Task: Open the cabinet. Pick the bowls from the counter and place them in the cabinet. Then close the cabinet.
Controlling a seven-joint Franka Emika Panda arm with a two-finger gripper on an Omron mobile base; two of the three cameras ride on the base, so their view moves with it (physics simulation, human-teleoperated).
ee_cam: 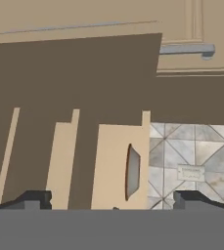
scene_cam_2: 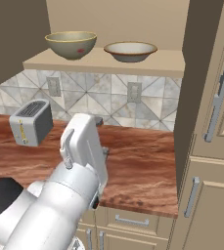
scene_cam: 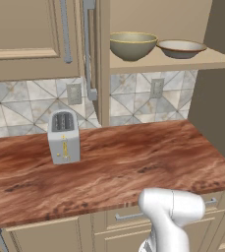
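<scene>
The cabinet [scene_cam: 182, 61] stands open, its left door [scene_cam: 103, 59] swung out edge-on and its right door [scene_cam_2: 199, 83] swung out at the right. Both bowls rest on its shelf [scene_cam_2: 147, 63]. The deep bowl [scene_cam: 132, 45] [scene_cam_2: 71, 44] is on the left and the shallow bowl [scene_cam: 181, 48] [scene_cam_2: 130, 51] on the right. In the hand view, which is rolled sideways, my gripper [ee_cam: 114, 201] is open and empty, its fingertips [ee_cam: 35, 199] far apart. It faces the cabinet from a distance, with one bowl [ee_cam: 132, 172] seen edge-on. The arm [scene_cam_2: 81, 156] is in front of the counter [scene_cam: 133, 162].
A silver toaster [scene_cam: 64, 136] [scene_cam_2: 31, 122] stands on the counter at the left, against the tiled backsplash [scene_cam: 133, 98] with its outlets. Drawer fronts [scene_cam: 124, 221] run below the counter edge. A tall cabinet [scene_cam_2: 216, 185] with bar handles stands at the right.
</scene>
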